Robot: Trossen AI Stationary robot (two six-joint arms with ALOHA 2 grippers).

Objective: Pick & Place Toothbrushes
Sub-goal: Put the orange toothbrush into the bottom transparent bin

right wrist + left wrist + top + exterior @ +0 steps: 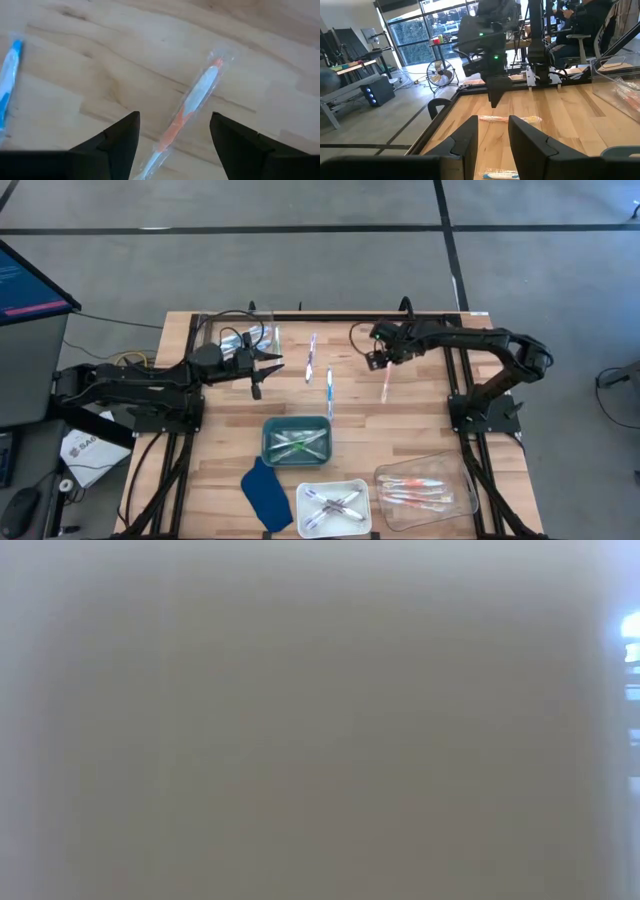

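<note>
My right hand [384,361] sits at upper centre-right of the high view, fingers [117,137] partly open and holding nothing. In its wrist view an orange brush [192,107] in a clear wrapper lies flat on the bench [420,435] between the two fingers, apart from both. A blue brush [9,75] lies at that picture's left edge, well clear of the hand.

My left hand [262,366] is at upper centre-left of the high view, over bare wood just beside a clear bin [240,330] in the upper left of the bench. Its fingers [465,142] stand a little apart, with nothing between them. I can see something pale in that bin but cannot make out what.

Between the two hands, in the high view, lie two more loose brushes: a purple brush [311,358] and the blue one below it.

Lower in the frame, a green tray [296,441] at centre holds green brushes [298,443]. A white tray [333,508] at bottom centre holds purple-grey brushes [332,503]. A clear tray [425,490] at lower right holds orange brushes [415,492]. A dark blue cloth [263,493] lies touching the white tray's left side.

The low view shows only a blank blur.
</note>
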